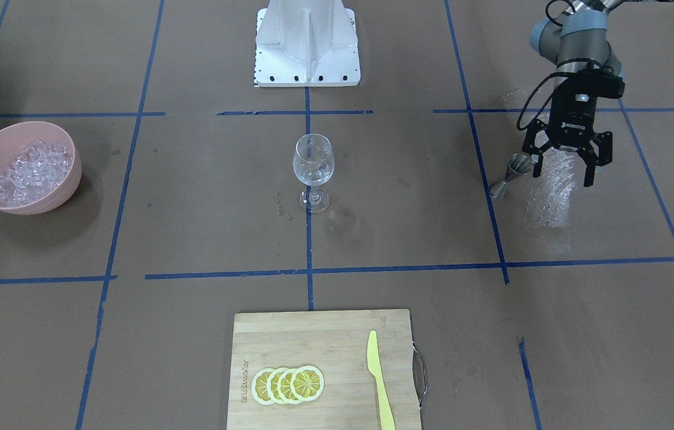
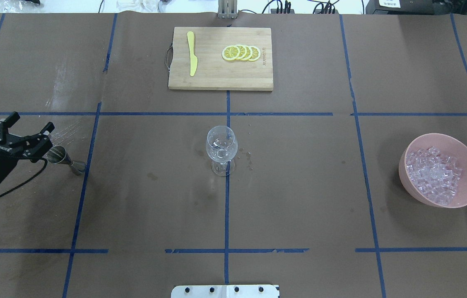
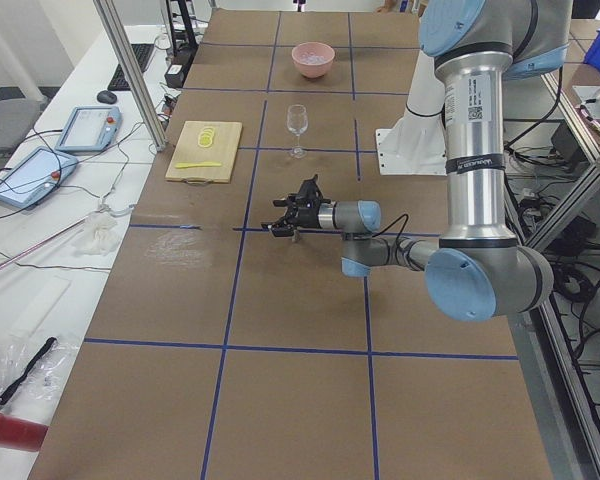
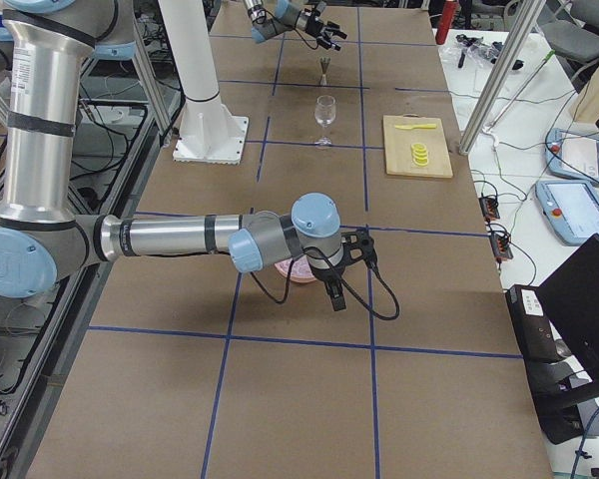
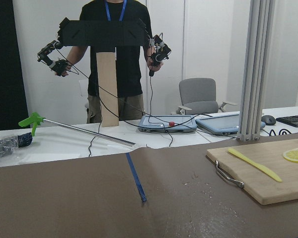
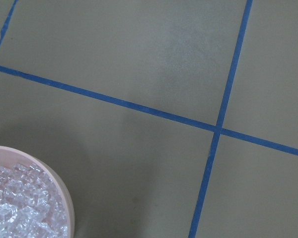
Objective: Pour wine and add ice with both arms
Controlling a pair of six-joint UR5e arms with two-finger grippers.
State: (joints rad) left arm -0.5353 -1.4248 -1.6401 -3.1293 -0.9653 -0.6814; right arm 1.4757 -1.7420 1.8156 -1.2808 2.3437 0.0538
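The left fingers (image 1: 590,162) hang spread wide and empty above the bench (image 1: 409,197). The steel jigger (image 1: 510,173) stands upright just beside and below them, apparently touching neither finger. That open stance looks like readiness to close on the jigger for the pour. The wine glass (image 2: 221,145) stands well apart from these fingers at mid-bench, probably so that either arm can reach it. Whether it already holds anything is too hard to tell. The ice (image 2: 434,174) lies heaped in a pink bowl (image 2: 465,151), far from the left fingers and near the right fingers (image 4: 336,294), which point down close to the bowl. They are spread wide. The right wrist view shows the bowl only at its corner, so these fingers seem off to one side of the ice, not over it. A cutting board (image 2: 213,74) with lemon slices (image 2: 241,53) and a yellow knife (image 2: 192,54) sits away from both sets of fingers.
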